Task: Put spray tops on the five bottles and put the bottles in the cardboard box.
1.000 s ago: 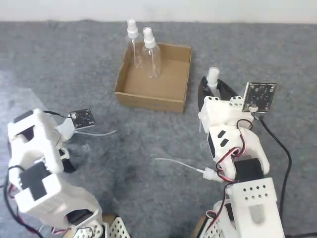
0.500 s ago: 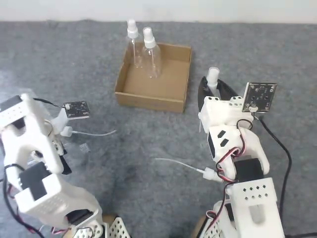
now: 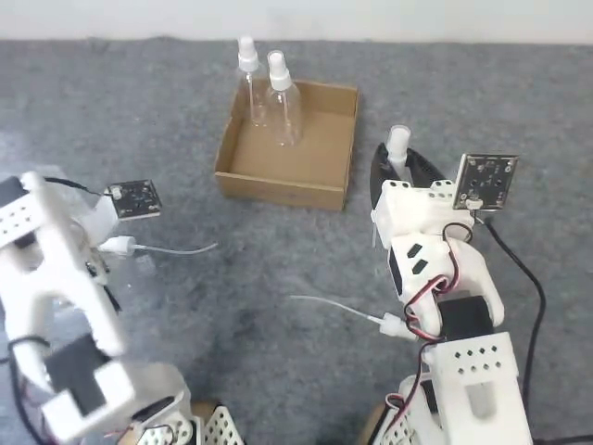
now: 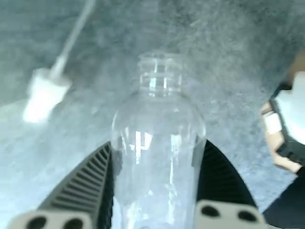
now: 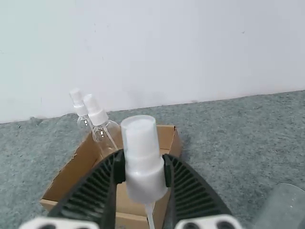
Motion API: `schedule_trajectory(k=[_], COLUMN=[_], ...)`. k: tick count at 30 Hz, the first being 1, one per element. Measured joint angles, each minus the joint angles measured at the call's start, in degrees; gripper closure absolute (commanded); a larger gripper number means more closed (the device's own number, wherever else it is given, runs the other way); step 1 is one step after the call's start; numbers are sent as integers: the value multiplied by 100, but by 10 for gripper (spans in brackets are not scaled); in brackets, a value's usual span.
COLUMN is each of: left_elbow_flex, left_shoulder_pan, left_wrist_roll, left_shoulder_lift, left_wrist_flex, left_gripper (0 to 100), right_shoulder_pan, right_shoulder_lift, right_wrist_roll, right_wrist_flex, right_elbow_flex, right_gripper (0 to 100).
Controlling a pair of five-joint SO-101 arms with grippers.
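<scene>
**High view: both claws loaded, two capped bottles in the box**

High view puts the cardboard box (image 3: 278, 190) at the far middle of the grey tabletop (image 3: 482, 83), open side up. The left capped bottle (image 3: 248, 88) and the right capped bottle (image 3: 283, 107) stand upright in the box's far left corner, just beside each other. Each carries a white spray top.

The right arm stands at the near right. Its right claw (image 3: 400, 162) is raised just right of the box and is closed on the held spray top (image 3: 398, 141), nozzle end up. In the right wrist view a dark finger presses on each side of that top's white collar, and its thin tube hangs down between them.

The left arm is at the near left. In the left wrist view the left claw (image 4: 157, 148) is narrowed onto the uncapped bottle (image 4: 157, 114), with one ribbed finger on each side of the clear body. The open threaded neck points away from the wrist.

A loose spray top (image 3: 119, 246) lies on the tabletop near that neck without touching it. It sits just right of the left arm, and its tube runs off to the right.

A second loose spray top (image 3: 389, 323) lies just left of the right arm at the near middle. Its tube stretches to the left and slightly toward the far side.
</scene>
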Motion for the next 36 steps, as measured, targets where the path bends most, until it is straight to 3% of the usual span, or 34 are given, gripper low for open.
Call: schedule_trajectory(k=[16, 29, 36], left_elbow_flex=[316, 774, 818], left_shoulder_pan=[70, 765, 1090], left_wrist_roll=[97, 2365, 3376], left_shoulder_lift=[-1424, -1591, -1591], left_wrist_flex=[9, -1785, -2224], left_gripper=[874, 874, 874], right_shoulder_pan=[0, 0, 0], right_shoulder_lift=[0, 0, 0], right_wrist_roll=[0, 0, 0], right_wrist_flex=[0, 0, 0], right_elbow_flex=[0, 0, 0], right_gripper=[991, 991, 991])
